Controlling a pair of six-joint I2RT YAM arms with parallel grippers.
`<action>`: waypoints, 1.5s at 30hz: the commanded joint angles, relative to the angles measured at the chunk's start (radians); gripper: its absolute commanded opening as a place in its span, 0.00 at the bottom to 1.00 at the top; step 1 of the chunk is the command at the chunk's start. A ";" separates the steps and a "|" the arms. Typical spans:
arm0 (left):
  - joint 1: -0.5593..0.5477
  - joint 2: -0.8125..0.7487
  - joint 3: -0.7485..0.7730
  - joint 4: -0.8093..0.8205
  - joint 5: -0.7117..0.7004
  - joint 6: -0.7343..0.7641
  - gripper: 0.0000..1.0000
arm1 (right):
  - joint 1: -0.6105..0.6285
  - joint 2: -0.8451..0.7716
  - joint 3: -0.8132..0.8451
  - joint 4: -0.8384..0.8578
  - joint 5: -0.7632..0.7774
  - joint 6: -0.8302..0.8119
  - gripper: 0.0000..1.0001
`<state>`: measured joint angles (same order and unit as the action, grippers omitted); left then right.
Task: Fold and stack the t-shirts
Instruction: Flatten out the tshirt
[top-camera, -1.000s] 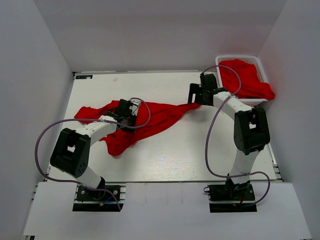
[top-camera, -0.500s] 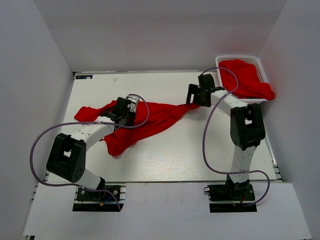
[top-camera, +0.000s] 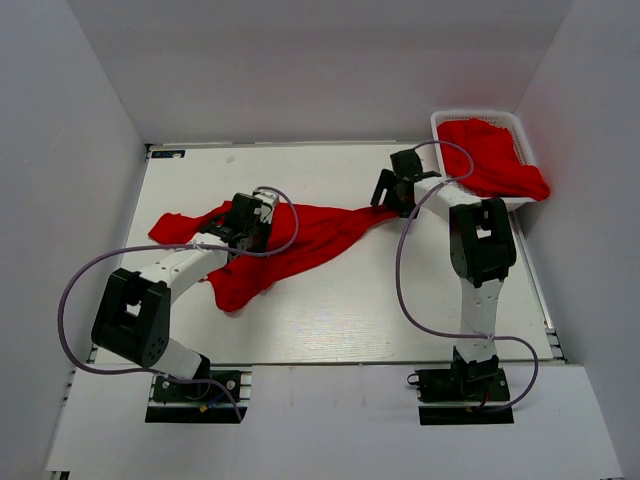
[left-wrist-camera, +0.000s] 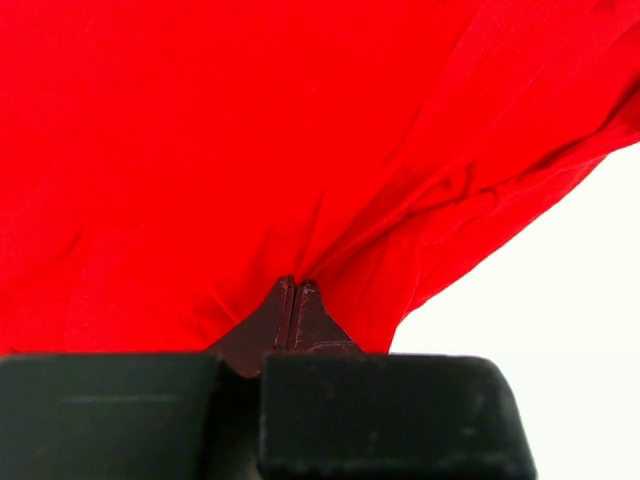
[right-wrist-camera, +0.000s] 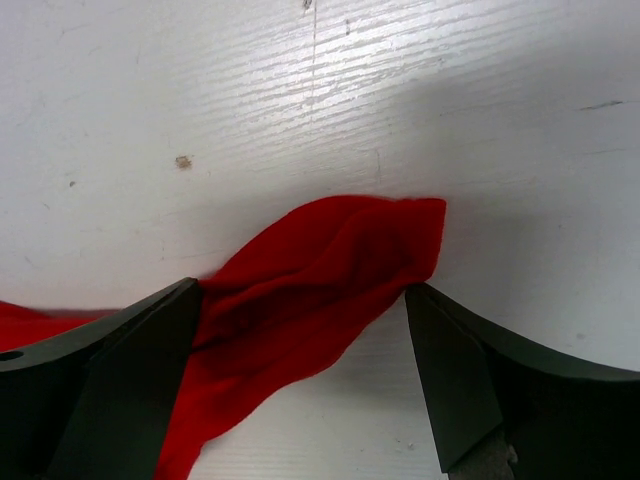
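A crumpled red t-shirt (top-camera: 315, 235) lies stretched across the middle of the white table. My left gripper (top-camera: 255, 216) sits on its left half and is shut, pinching a fold of the fabric (left-wrist-camera: 250, 150) between its fingertips (left-wrist-camera: 305, 292). My right gripper (top-camera: 386, 197) is open over the shirt's narrow right tip (right-wrist-camera: 330, 265), which lies between the two spread fingers (right-wrist-camera: 440, 350) on the table. Another red t-shirt (top-camera: 495, 155) is heaped in the basket at the back right and spills over its right edge.
The white lattice basket (top-camera: 475, 114) stands at the table's back right corner, close behind the right arm. Grey walls enclose the table on three sides. Purple cables loop off both arms.
The left gripper closed on the shirt's fabric. The right arm swung its elbow inward and moved its open gripper slightly left and down around the shirt's right tip.
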<state>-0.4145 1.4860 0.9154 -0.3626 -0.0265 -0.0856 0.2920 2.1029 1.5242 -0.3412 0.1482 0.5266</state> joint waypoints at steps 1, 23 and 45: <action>0.000 -0.070 0.033 0.013 -0.009 0.009 0.00 | -0.014 0.034 0.031 -0.015 0.033 0.046 0.87; 0.010 -0.254 0.549 0.059 -0.303 0.165 0.00 | -0.017 -0.593 0.004 0.278 -0.191 -0.424 0.00; 0.019 -0.447 1.257 -0.130 0.177 0.284 0.00 | -0.014 -1.164 0.430 0.116 -0.341 -0.643 0.00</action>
<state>-0.4076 1.0657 2.1277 -0.4702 0.0978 0.1806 0.2802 0.9676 1.8832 -0.2302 -0.1871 -0.0689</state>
